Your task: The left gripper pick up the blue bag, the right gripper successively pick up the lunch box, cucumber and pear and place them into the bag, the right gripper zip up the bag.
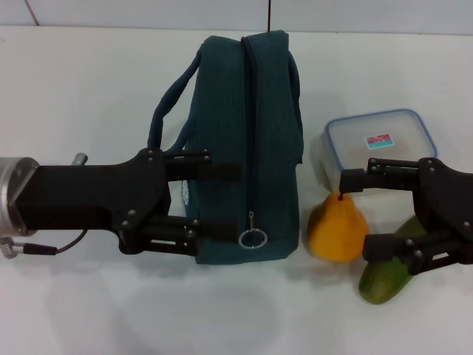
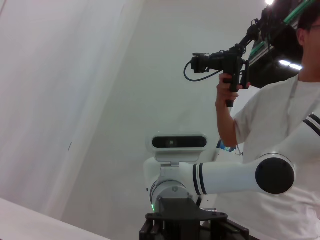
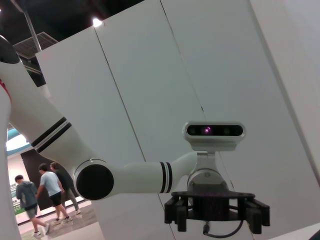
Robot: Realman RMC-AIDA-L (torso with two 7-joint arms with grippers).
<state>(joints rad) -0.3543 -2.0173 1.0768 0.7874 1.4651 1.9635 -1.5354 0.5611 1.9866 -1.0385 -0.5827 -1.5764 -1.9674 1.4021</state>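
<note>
So far nothing has been packed: the blue bag (image 1: 244,148) lies on the table (image 1: 81,89), zipped shut. The left gripper (image 1: 222,203) is spread wide above the bag's left side, nothing grasped. Right of the bag, lunch box (image 1: 378,140), pear (image 1: 338,229) and cucumber (image 1: 388,274) are unmoved; the right gripper (image 1: 358,214) is held open over the pear, empty.

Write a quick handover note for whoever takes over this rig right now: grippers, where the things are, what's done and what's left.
Left gripper: open, fingers over the blue bag's side, not lifted.
Right gripper: open, hovering over the pear, holding nothing.
Bag lies on the table, zipper looks shut. Lunch box, pear and cucumber sit on the bag's right side, all outside it.
Done: nothing packed.
Left: lift bag, load lunch box, cucumber, pear, zip up.
</note>
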